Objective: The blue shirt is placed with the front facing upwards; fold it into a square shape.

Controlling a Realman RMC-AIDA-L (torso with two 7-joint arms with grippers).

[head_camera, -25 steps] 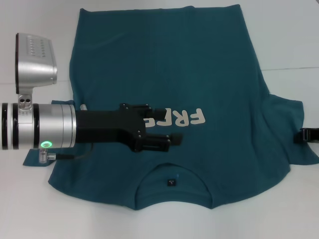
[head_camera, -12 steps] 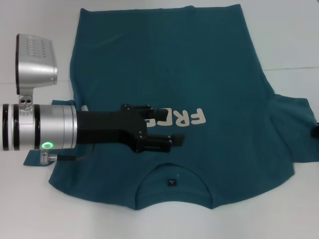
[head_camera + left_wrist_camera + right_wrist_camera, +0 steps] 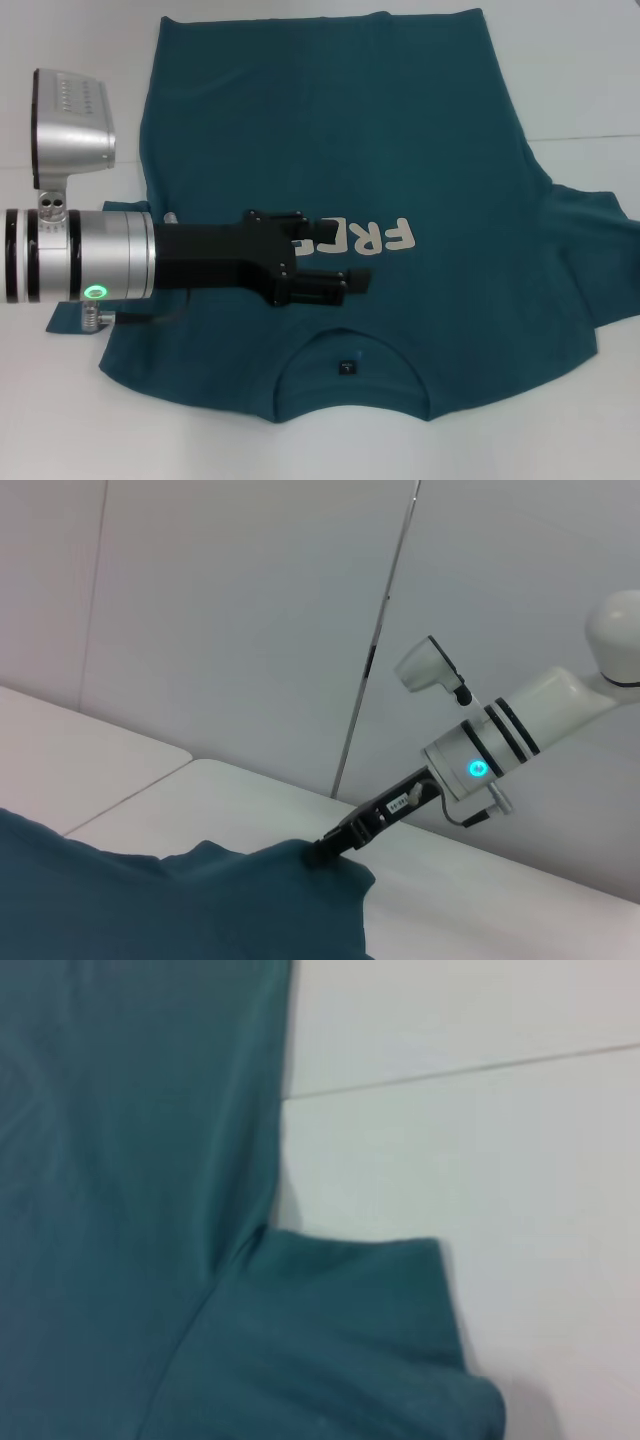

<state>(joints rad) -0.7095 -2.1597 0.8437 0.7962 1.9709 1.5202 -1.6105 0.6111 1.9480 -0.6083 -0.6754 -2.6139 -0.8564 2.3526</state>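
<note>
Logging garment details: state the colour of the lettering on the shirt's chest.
White, on the dark teal blue shirt; the lettering shows best in the head view.

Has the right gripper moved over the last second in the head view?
Yes. It slid off the right edge, still at the blue shirt sleeve; the left wrist view shows the right gripper at that sleeve.

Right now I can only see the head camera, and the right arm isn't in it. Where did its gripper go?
Observer: The left wrist view catches it. The right gripper is low over the table, its tip at the edge of a sleeve of the blue shirt.
Operator: Is it holding the sleeve?
Observer: Most likely, yes. The cloth humps up slightly beside the tip.
Operator: What does its own camera see?
Observer: That sleeve lying on the white table, and a table seam running out from the shirt's side.
</note>
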